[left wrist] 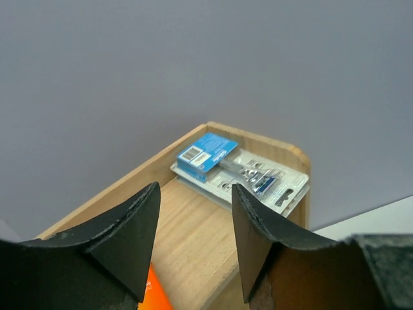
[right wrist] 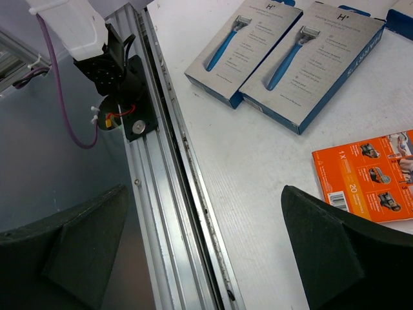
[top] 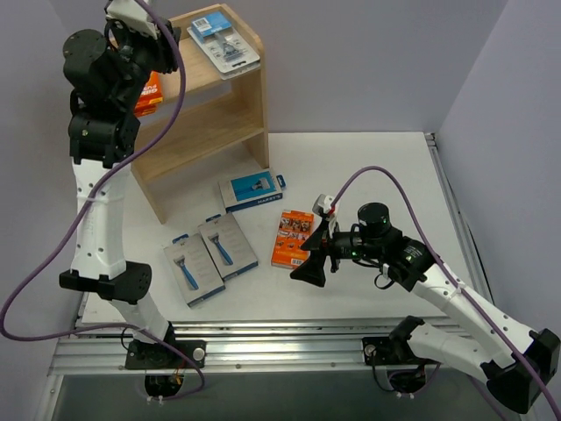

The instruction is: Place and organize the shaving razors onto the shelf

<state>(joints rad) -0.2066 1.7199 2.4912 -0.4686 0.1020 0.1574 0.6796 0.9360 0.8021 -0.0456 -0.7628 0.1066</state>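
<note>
The wooden shelf [top: 215, 118] stands at the table's back left. A clear blister pack with a blue header [top: 223, 42] lies on its top tier at the far end, and an orange box [top: 149, 95] lies at the near end. My left gripper [top: 156, 63] hovers above the top tier, open and empty. In the left wrist view its fingers [left wrist: 195, 190] frame the shelf top [left wrist: 193, 239], the blister pack [left wrist: 245, 174] and the orange box's corner [left wrist: 155, 294]. My right gripper [top: 312, 254] is open and empty, high over the table beside another orange box [top: 292, 238].
Two grey-and-blue razor boxes [top: 193, 267] [top: 228, 246] lie side by side at the front left, and a third [top: 252, 190] lies near the shelf's foot. The right wrist view shows the pair [right wrist: 245, 45] [right wrist: 316, 58], the orange box [right wrist: 368, 181] and the table's aluminium front rail [right wrist: 168, 194].
</note>
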